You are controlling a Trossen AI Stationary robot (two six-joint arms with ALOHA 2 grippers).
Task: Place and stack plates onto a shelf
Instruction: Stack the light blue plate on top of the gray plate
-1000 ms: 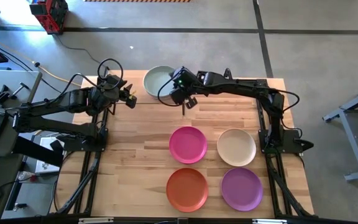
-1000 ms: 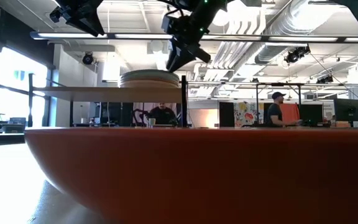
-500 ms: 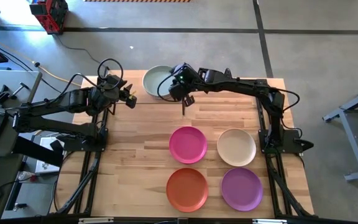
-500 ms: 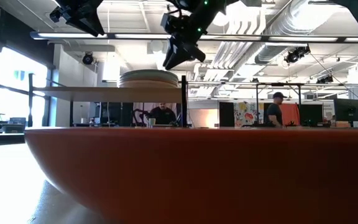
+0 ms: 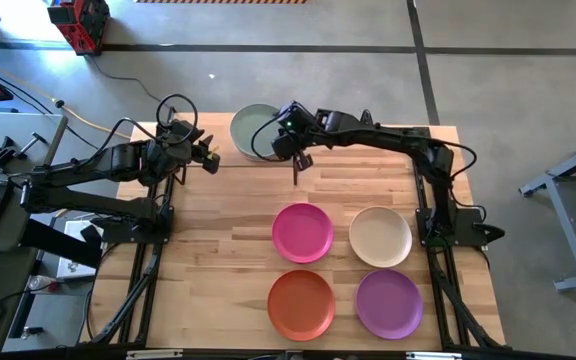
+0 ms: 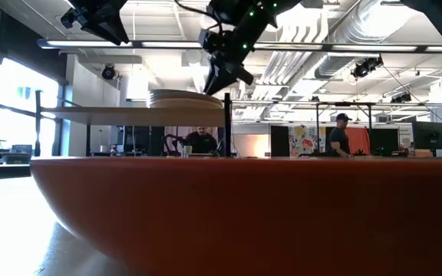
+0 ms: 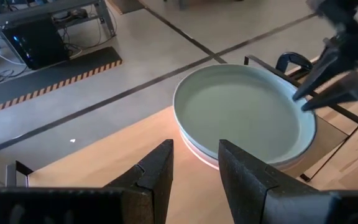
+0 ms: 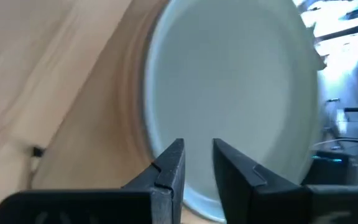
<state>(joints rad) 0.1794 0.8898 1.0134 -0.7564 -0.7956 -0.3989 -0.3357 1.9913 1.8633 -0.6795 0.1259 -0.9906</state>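
A stack of plates (image 5: 252,130) with a pale green plate (image 7: 241,115) on top and a peach one (image 7: 194,151) under it rests on the light-wood shelf (image 6: 121,115) at the table's far middle. My right gripper (image 5: 280,143) is slightly open and empty. Its tips are at the pale green plate's right rim, just above the stack in the low view (image 6: 212,88). My left gripper (image 5: 211,160) is open and empty and waits above the shelf's left half. Magenta (image 5: 302,232), cream (image 5: 380,236), orange (image 5: 301,303) and purple (image 5: 389,303) plates lie flat on the table. My right gripper's fingertips (image 7: 300,99) stand at the pale green plate's right rim (image 7: 306,124). They slant down from the table's right and point in over the plate. I cannot tell whether they touch it. The plate lies flat on the stack.
The shelf's black frame post (image 6: 226,126) stands right under my right gripper. The shelf's left half (image 7: 104,155) is bare board. The orange plate (image 6: 244,207) fills the front of the low view. People show in the room beyond the table.
My right gripper has gone a little toward the table's left and far edges and down, closer to the right rim of the stack's top plate.
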